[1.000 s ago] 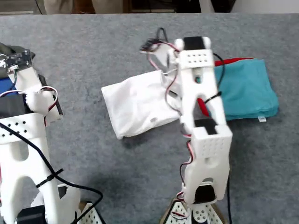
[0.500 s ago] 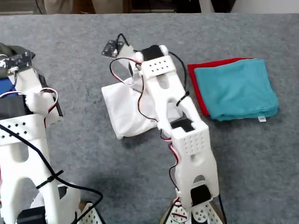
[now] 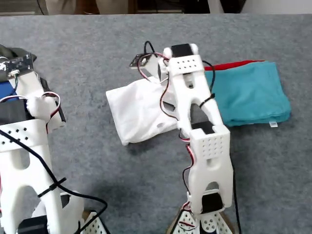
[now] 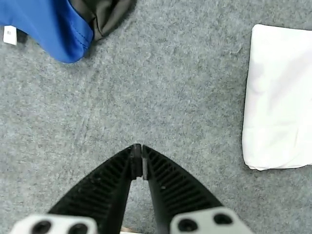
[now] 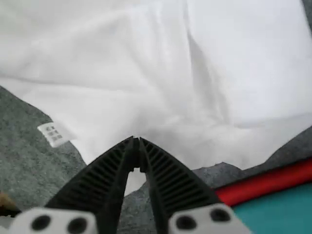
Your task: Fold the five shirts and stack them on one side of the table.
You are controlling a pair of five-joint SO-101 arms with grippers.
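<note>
A folded white shirt (image 3: 139,109) lies mid-table. To its right a folded teal shirt (image 3: 248,92) rests on a red shirt (image 3: 229,66). My right arm (image 3: 187,87) hangs over the white shirt's right edge. My right gripper (image 5: 135,142) is shut, its tips just above the white shirt (image 5: 146,63) near the hem, with the red shirt (image 5: 273,186) and teal shirt (image 5: 287,214) close by. My left gripper (image 4: 137,156) is shut over bare grey table, between a blue shirt (image 4: 44,29) with a black shirt (image 4: 109,14) and the white shirt (image 4: 280,97).
The blue shirt (image 3: 5,90) and dark shirt (image 3: 7,51) sit at the table's far left edge beside my left arm (image 3: 29,131). Grey table (image 3: 87,53) lies open between them and the white shirt. A label tag (image 5: 52,132) shows on the white shirt.
My right arm swung left over the white shirt, then came back right to its right edge. The shirts have not shifted. The left arm stayed still.
</note>
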